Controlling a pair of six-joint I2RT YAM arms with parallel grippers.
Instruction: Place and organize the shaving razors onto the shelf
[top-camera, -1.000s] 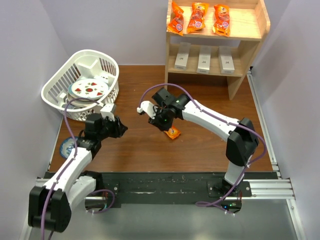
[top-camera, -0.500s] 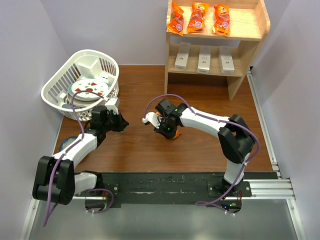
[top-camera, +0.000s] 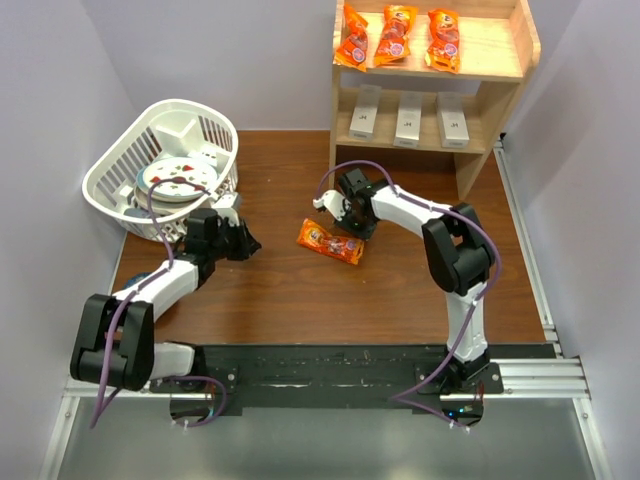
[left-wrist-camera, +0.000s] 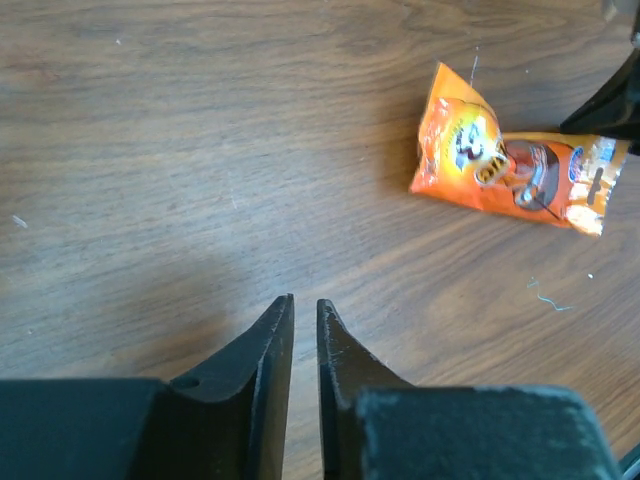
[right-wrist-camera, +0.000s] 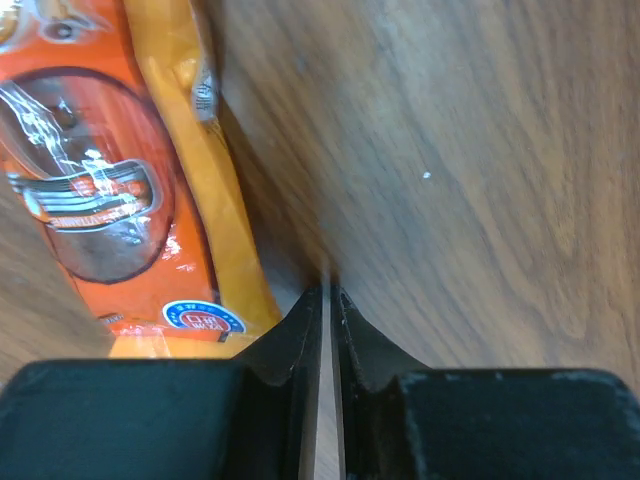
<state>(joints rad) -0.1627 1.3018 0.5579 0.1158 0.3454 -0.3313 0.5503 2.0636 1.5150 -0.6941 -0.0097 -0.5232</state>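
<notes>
Three white boxes stand side by side on the lower level of the wooden shelf, at the far right of the table; each is upright with dark lettering facing out and with gaps between them. Three orange razor packets sit in a row on the top level. A fourth orange packet lies flat on the wood mid-table, between the two arms. Right gripper: jaws all but closed, only a hairline slit, nothing pinched between them; tips are down at the table surface just beside the yellow edge of the loose packet. Whether they touch it I cannot tell. Left gripper: jaws drawn close, a narrow slit showing bare wood, holding nothing; it hovers low over the table, well apart from the loose packet, which shows at the upper right of its wrist view. White slatted basket sits at far left, tilted, with a strawberry-print plate inside. Neither gripper is near the shelf.
</notes>
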